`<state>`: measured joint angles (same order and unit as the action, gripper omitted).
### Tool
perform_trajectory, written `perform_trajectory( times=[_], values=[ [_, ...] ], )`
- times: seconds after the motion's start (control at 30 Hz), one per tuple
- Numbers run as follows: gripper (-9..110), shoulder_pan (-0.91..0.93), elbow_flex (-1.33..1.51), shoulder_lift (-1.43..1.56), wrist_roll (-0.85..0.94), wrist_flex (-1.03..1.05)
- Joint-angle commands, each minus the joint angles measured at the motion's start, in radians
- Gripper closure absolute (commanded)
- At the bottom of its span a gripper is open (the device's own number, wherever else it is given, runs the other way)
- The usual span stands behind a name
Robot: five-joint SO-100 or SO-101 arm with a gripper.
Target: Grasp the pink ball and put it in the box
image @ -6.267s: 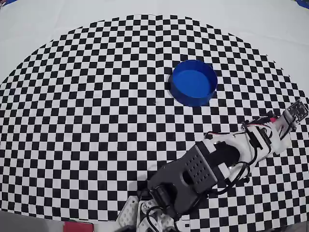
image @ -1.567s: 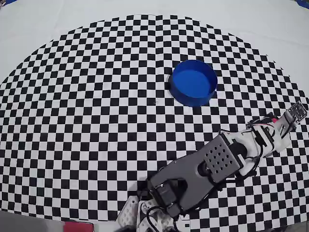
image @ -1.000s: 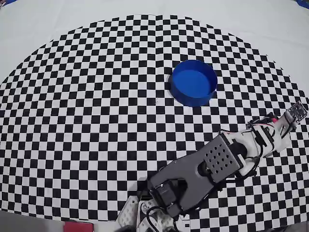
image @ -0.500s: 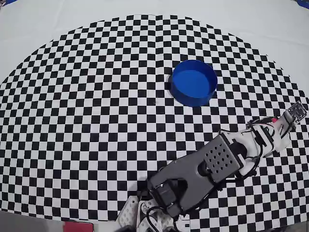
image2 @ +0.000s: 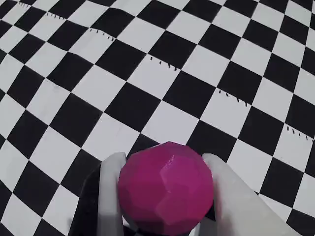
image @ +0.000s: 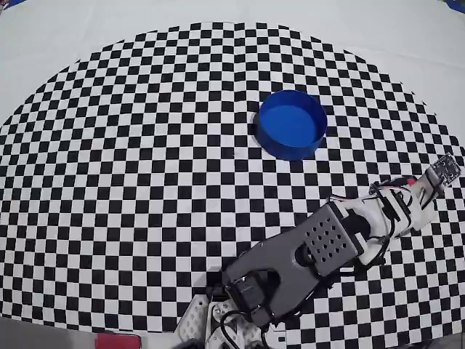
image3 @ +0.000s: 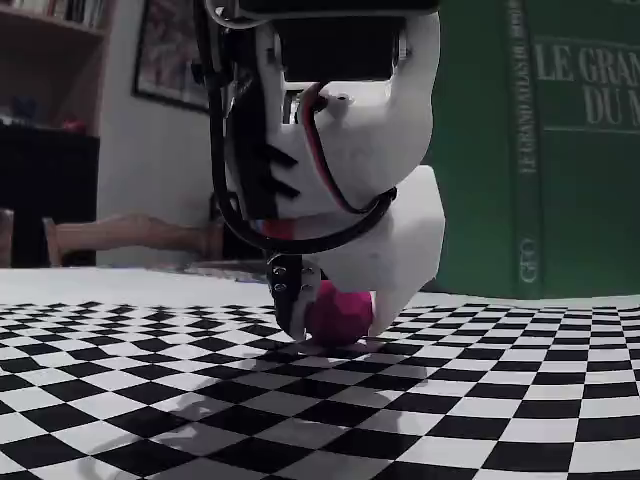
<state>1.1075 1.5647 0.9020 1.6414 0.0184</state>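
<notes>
change vs 6.3 s ago: in the overhead view the perforated upper link now lies further along toward the wrist; the arm is stretched out more, forearm lower. The tip sits at about the same spot on the right.
change vs 0.5 s ago: barely any; wrist end shifted a hair.
arm pose: base at the bottom edge of the overhead view, arm reaching up and to the right, wrist near the right edge of the checkered mat. In the fixed view the wrist is tilted well away from straight down.
end effector: clamped around the pink ball, one white finger on the left of it and one on the right in the wrist view, both touching its sides.
end effector in fixed view: fingertips down at the mat surface, pink ball between them, its underside at or just above the mat; cannot tell whether it touches.
pink ball in overhead view: only a small pink-red speck shows at the wrist; too small to tell whether it is the ball.
box: blue round tub, upright, interior shows only blue, well apart from the end effector, up and left of it in the overhead view.
mat: black-and-white checkered, covers most of the desk.
background: green book spine standing behind the arm in the fixed view.
</notes>
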Motion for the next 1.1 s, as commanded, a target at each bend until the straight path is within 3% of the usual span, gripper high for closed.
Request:
perform_trajectory(
  times=[0.0,1.07],
  values=[
    [101,0.005,0.006,0.103,-0.002,0.003],
    [101,0.046,0.282,0.463,0.005,0.003]
  ],
)
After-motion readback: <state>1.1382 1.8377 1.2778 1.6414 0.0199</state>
